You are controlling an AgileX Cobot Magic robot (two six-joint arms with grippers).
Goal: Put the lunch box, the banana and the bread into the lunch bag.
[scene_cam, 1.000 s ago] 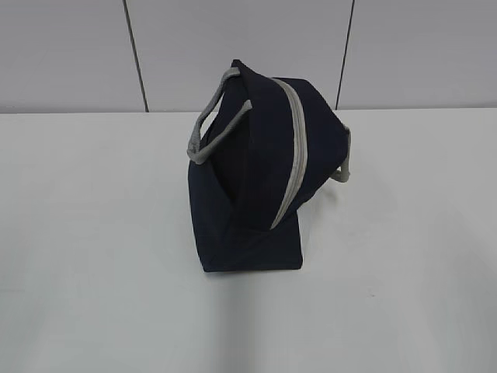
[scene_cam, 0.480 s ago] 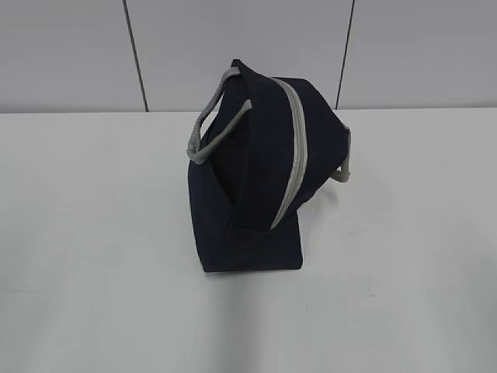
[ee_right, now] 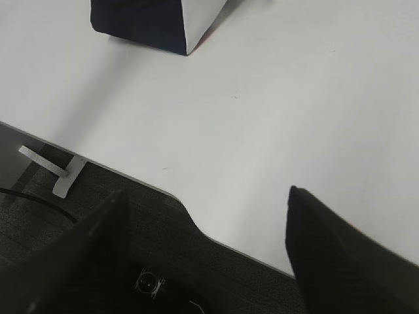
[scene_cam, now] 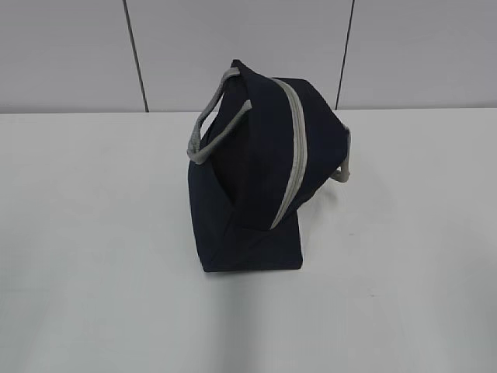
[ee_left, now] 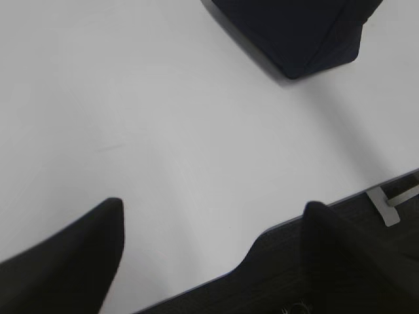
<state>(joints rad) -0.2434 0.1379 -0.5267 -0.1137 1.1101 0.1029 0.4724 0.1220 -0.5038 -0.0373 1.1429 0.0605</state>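
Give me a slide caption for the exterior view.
Navy lunch bag stands zipped on the white table, grey handles splayed sideways.

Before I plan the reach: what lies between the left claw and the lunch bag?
Only bare white table lies between the open left claw and the lunch bag, as the left wrist view shows.

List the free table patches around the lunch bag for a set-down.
Bare table on all sides of the lunch bag: a wide patch to its left, another to its right past the grey handle, and a strip between bag and near edge. Only the centre is taken; no other items in view.
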